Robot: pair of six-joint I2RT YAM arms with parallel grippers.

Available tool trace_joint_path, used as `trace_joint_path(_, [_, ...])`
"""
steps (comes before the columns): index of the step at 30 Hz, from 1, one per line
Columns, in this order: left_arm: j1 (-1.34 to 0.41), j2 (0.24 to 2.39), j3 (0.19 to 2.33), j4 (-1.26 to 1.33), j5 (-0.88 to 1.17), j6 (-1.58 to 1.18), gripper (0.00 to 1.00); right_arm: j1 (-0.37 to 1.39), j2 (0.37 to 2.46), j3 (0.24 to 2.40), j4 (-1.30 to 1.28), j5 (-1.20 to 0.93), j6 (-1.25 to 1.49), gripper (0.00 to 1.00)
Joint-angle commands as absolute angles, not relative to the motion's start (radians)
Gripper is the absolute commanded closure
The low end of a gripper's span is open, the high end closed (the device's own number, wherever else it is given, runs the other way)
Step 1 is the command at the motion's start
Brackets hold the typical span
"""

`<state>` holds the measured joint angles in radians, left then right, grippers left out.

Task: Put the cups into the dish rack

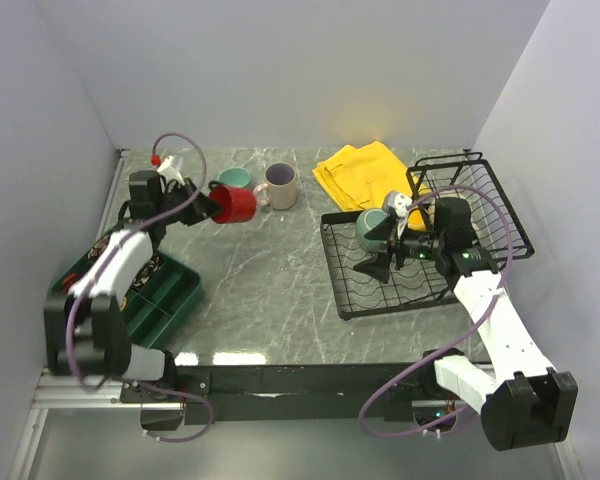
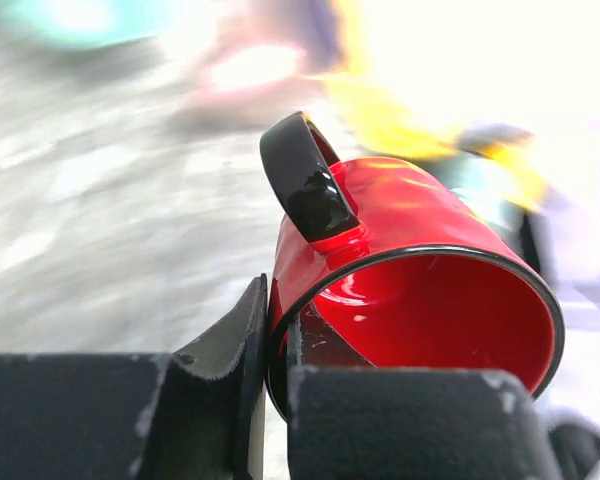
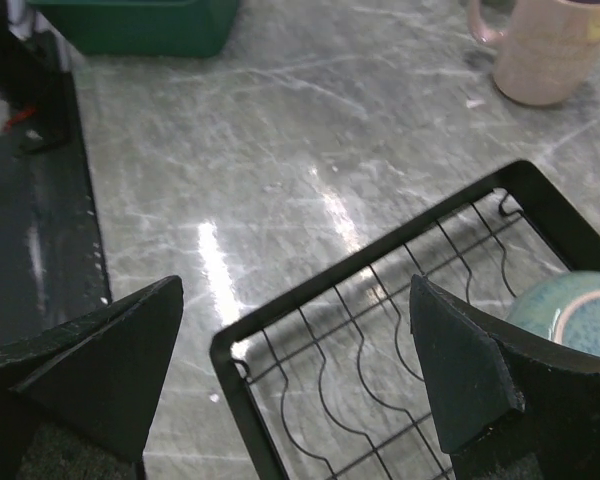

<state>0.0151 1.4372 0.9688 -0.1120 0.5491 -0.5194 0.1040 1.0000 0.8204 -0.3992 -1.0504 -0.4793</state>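
Note:
My left gripper (image 1: 206,199) is shut on the rim of the red mug (image 1: 236,204) and holds it tilted on its side above the table at the back left. In the left wrist view one finger is inside the red mug (image 2: 420,250) and one outside, with the gripper (image 2: 277,345) pinching the wall. A small teal cup (image 1: 234,177) and a beige-pink mug (image 1: 279,185) stand behind. A grey-teal mug (image 1: 371,227) sits in the black dish rack (image 1: 425,292). My right gripper (image 1: 373,258) is open and empty over the rack's left side.
A yellow cloth (image 1: 365,172) lies behind the rack. A dark green compartmented tray (image 1: 158,292) sits at the front left, beside the left arm. The rack's raised basket (image 1: 480,200) is at the far right. The beige-pink mug (image 3: 552,48) shows in the right wrist view.

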Motion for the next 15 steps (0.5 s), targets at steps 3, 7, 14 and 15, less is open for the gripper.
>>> trace_joint_path(3, [-0.224, 1.137, 0.838, 0.409, 0.856, -0.672, 0.99, 0.121, 1.055, 1.021, -0.451, -1.147, -0.312, 0.0])
trace_joint_path(7, [-0.383, 1.068, 0.773, 0.704, 0.807, -0.797, 0.99, 0.175, 1.092, 1.15, -0.404, -1.173, -0.063, 0.0])
trace_joint_path(14, [-0.498, 1.052, 0.837, 0.853, 0.746, -0.844, 0.99, 0.209, 1.057, 1.169, -0.004, -1.141, 0.578, 0.0])
trace_joint_path(15, [-0.506, 1.057, 0.848, 0.847, 0.742, -0.839, 0.99, 0.221, 1.049, 1.158, 0.055, -1.146, 0.659, 0.0])
